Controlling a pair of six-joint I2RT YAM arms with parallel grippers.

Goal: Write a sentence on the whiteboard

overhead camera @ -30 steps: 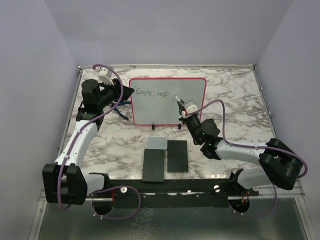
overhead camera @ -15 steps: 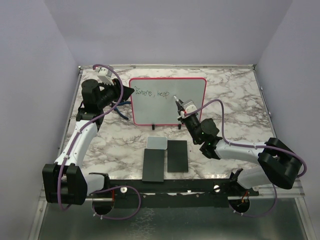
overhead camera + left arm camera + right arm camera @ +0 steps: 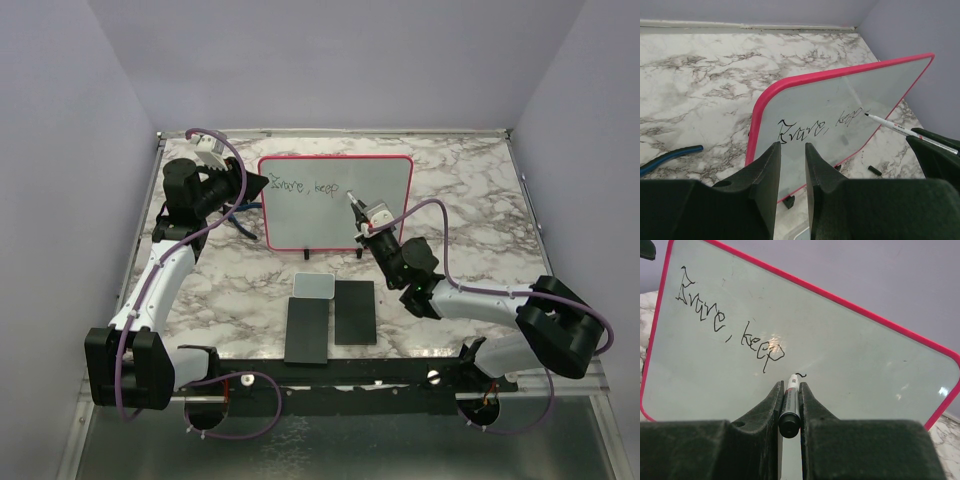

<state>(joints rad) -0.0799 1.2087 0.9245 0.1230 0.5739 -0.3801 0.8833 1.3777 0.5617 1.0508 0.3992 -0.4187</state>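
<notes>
Whiteboard: the whiteboard (image 3: 340,222) stands on its feet on the marble table (image 3: 470,200), at 12 o'clock from the table's centre, face toward the arms.

Sentence: the sentence (image 3: 312,187) runs along the board's upper left and reads "Brave, keep". The right wrist view shows a small fresh squiggle at 3 o'clock of "keep".

Right gripper: the right gripper (image 3: 366,216) is clenched on a marker (image 3: 790,402). The pen lies straight between the two fingers, its tip at the board's face just below the squiggle.

Left gripper: the left gripper (image 3: 262,184) sits at the board's 9 o'clock rim. In its own view the jaws stand a narrow gap apart with the board's face showing through. I cannot tell whether they pinch the rim or only rest by it.

Change since a second ago: very little. The right forearm has crept slightly toward 9 o'clock, carrying the pen with it. From above the words look the same, and the left arm and board have not shifted.

Other things: two black slabs (image 3: 330,320) lie side by side at 6 o'clock of the board. A grey-white pad (image 3: 315,285) touches the far end of the left slab. A pair of blue-handled pliers (image 3: 670,155) lies on the table at 9 o'clock of the board.
</notes>
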